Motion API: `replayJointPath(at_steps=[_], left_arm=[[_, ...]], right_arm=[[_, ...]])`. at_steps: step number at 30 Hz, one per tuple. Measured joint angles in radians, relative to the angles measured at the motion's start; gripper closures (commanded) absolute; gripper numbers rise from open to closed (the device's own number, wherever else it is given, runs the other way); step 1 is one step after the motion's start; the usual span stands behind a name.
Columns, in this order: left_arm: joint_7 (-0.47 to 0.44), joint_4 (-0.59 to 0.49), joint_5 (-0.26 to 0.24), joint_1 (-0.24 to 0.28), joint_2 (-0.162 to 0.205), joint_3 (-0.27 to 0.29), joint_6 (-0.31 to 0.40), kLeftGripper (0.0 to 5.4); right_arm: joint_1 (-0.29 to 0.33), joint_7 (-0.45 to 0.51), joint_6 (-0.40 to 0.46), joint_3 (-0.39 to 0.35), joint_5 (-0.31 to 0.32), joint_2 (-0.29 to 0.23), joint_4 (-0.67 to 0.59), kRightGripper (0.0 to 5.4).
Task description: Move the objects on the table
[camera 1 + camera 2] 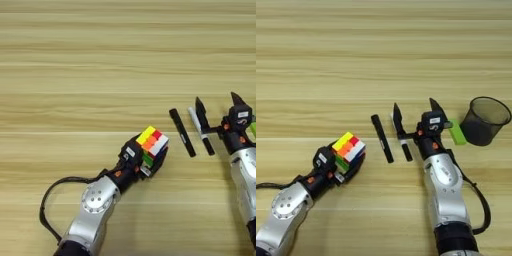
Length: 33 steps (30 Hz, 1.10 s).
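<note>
The table is a wide plank surface of smooth light wood, filling the frame. At right of centre stands a round dark mesh cup, a green block just beside it.

The left hand, lower centre, holds the puzzle cube: rigid, light, best gripped on flat faces.

The right hand gapes wide beside the white pen; the black marker lies parallel. Both look slim, stiff, likely to roll; pinch mid-barrel.
</note>
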Motion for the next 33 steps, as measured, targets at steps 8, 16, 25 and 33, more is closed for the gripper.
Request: replayJointPath(at_steps=[8,16,25,33], left_arm=[[-0.003,0.000,-0.012,0.002,0.000,0.009,-0.008,0.58],[-0.002,-0.007,-0.022,0.008,0.000,0.018,-0.008,0.03],[-0.015,-0.040,-0.050,0.032,-0.001,0.035,-0.018,0.03],[-0.040,-0.068,-0.072,0.039,-0.003,0.038,-0.020,0.03]], right_arm=[[0.000,0.000,-0.001,0.000,-0.009,0.000,0.002,0.00],[0.000,0.000,-0.001,0.000,-0.013,0.000,0.003,0.00],[0.000,0.000,-0.002,0.000,-0.015,0.000,0.003,0.00],[0.000,0.000,-0.003,0.000,-0.015,0.000,0.013,0.00]])
